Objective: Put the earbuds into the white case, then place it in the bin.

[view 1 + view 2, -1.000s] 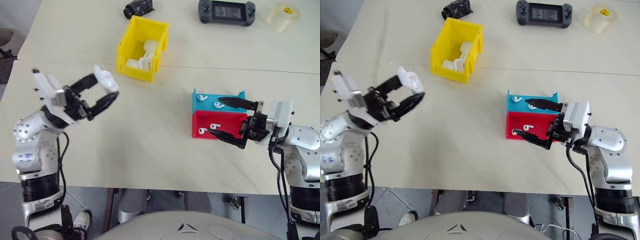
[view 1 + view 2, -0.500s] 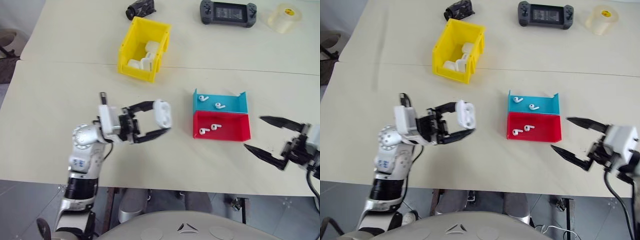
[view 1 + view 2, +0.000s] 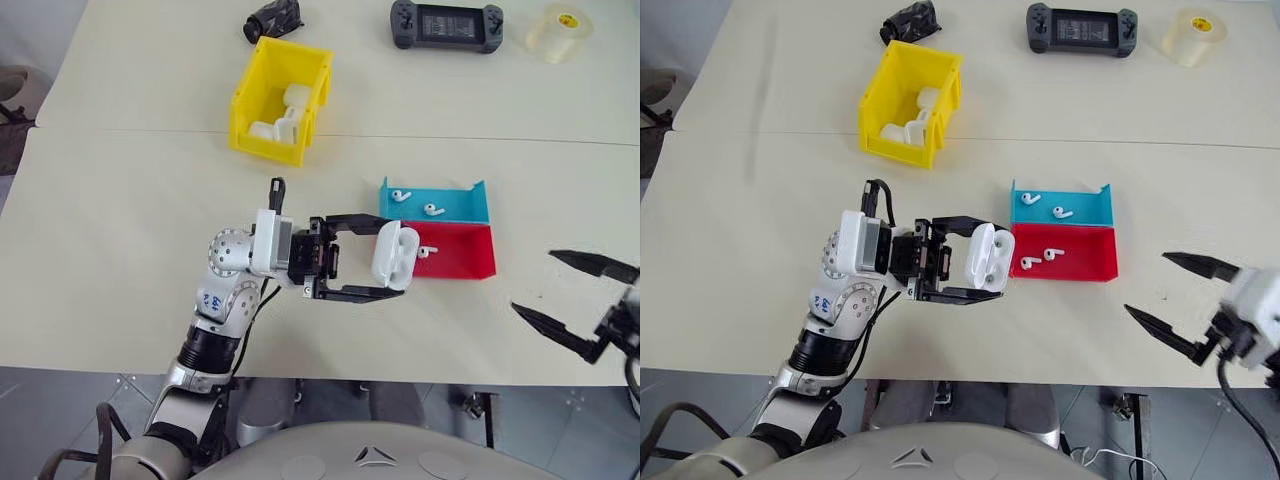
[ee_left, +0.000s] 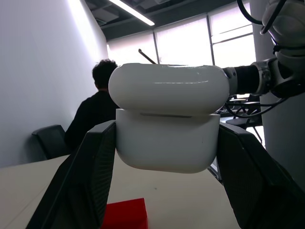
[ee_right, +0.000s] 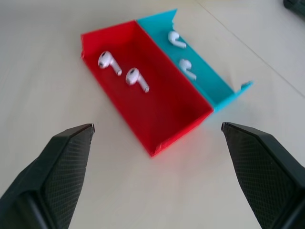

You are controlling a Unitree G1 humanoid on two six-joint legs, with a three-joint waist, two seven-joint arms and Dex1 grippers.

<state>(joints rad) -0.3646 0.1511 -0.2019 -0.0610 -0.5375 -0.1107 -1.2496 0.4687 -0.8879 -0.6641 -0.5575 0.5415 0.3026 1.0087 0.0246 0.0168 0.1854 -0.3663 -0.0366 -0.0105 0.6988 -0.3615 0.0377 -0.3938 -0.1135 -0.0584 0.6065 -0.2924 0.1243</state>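
Left gripper (image 3: 390, 262) clamped on the white case (image 3: 394, 254), held above the tabletop (image 3: 150, 250) just beside the red tray's (image 3: 465, 262) left end, toward the near edge. Lid open in the right eye view, wells visible, so earbuds can go straight in. Right gripper (image 3: 578, 303) with fingers spread wide, empty, hovering near the tabletop's near right corner, well apart from both trays. Two earbuds (image 5: 121, 69) lying in the red tray, two more earbuds (image 5: 181, 52) in the blue tray (image 3: 470, 200) behind it. Likely trouble: tiny glossy earbuds squirting out from broad black fingertips, or skidding against a tray wall during a pinch; shallow trays shoved across the tabletop by a misjudged reach. Risk also of the smooth rounded case twisting or slipping in the grip while being loaded. Yellow bin (image 3: 262, 100) toward the far left, already holding white items; a drop from too high could bounce the case out over its low front.
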